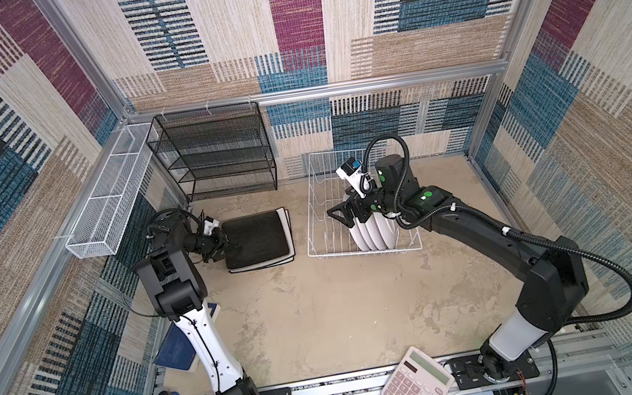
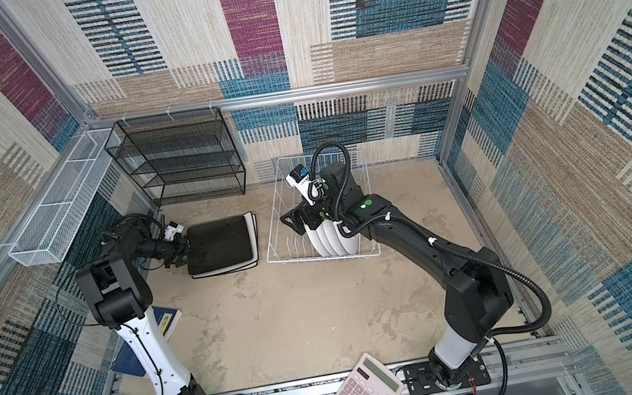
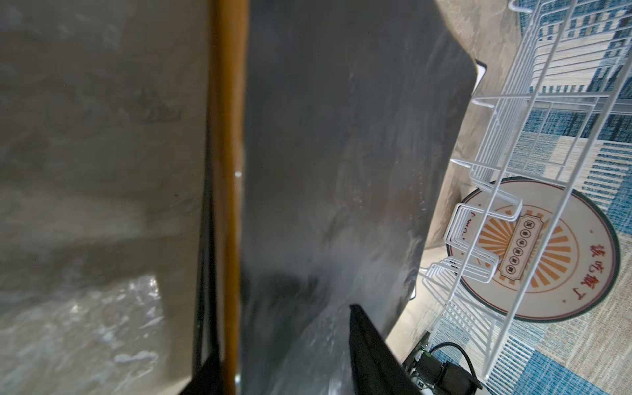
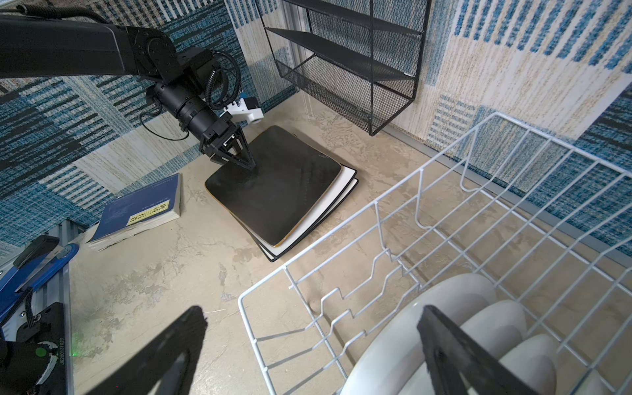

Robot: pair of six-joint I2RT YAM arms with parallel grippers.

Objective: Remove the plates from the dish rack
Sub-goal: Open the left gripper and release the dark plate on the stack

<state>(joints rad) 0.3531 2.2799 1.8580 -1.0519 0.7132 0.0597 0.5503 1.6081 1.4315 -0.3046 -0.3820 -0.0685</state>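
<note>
- White thin-wire dish rack [image 1: 317,190] stood on the beige mottled surface [image 1: 322,311]. Four round white plates [image 1: 371,232] with orange printed faces stood on edge in its near right part. Their faces were turned toward the left arm's side and their rims ran front to back.
- Right arm's fingers [image 4: 441,345] hung spread wide and empty just above those plates. One finger was over the row and its partner was out past the rack's side wire, so the end plate's top rim lay between them, close to the first finger.
- Black square plate [image 4: 273,191] lay flat atop two white rounded-square plates with dark edges [image 4: 342,186], left of the rack and well apart from the round ones.
- Left arm's fingers [image 4: 239,154] stood parted astride that black plate's left-hand rim, seemingly not pinching it.
- By this layout the right arm was much the nearer to the racked plates. A drop with a slight shift toward the row should seat a rim between its fingers.
</note>
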